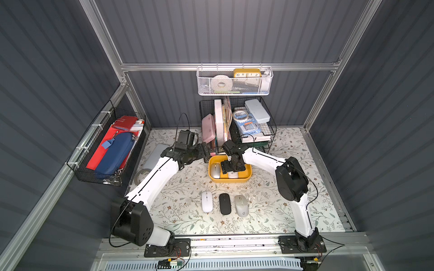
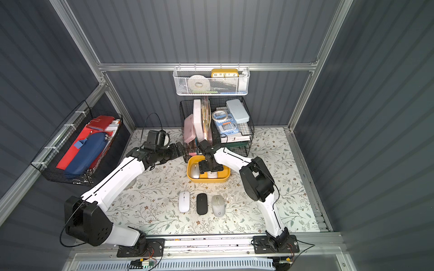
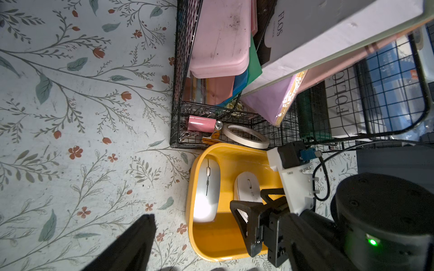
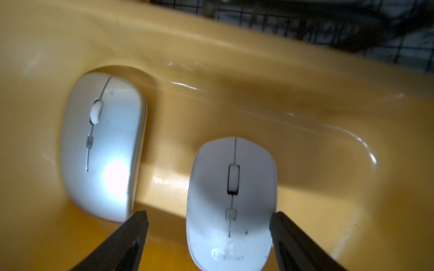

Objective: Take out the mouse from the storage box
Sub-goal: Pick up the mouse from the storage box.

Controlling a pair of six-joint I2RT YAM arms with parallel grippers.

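Yellow box (image 1: 230, 180) right under right pincer (image 1: 232, 172) in a top view; left pincer (image 1: 204, 150) wide, empty, just beside it | left wrist: white mouse (image 3: 247, 187) between right pincer's spread jaws | right wrist: jaws wide, astride its rear flanks, silver mouse (image 4: 103, 145) outside them (probably light, stiff, glossy; pinch sides low)

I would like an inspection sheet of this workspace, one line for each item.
Surface: floral tabletop, no spill seen.
Job's things: yellow storage box holds a silver mouse and a white mouse; three mice lie in a row outside.
Clutter: black wire baskets full of stationery behind the box.
End effectors: right end effector open, astride the white mouse; left end effector open, empty, near the box.
Cables: black cable loops above the left wrist, clear of the mice.
Surroundings: grey ribbed walls, white mesh basket on the rail.
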